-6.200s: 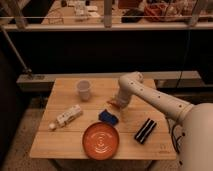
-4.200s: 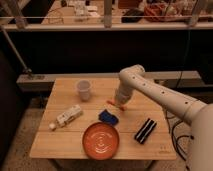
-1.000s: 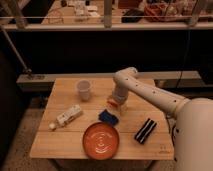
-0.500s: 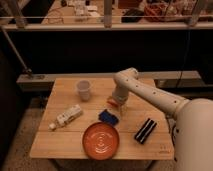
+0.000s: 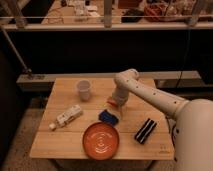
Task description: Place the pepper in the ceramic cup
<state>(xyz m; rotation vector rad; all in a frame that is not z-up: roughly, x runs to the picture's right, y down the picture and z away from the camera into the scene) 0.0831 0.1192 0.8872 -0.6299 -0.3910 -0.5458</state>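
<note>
The ceramic cup (image 5: pixel 83 90) is small and whitish and stands upright on the back left of the wooden table (image 5: pixel 60 145). My gripper (image 5: pixel 116 106) points down, low over the middle of the table, to the right of the cup and apart from it. A small orange-red piece, the pepper (image 5: pixel 113 104), shows right at the gripper's tip. I cannot tell whether it is held or lying on the table.
A blue object (image 5: pixel 108 117) lies just in front of the gripper. A large round orange plate (image 5: pixel 101 140) sits at the front middle. A white bottle-shaped object (image 5: pixel 66 117) lies at the left, and a black object (image 5: pixel 144 130) at the right. A dark railing runs behind the table.
Over the last six seconds my gripper has stayed over the table's middle. In the last second nothing has visibly moved.
</note>
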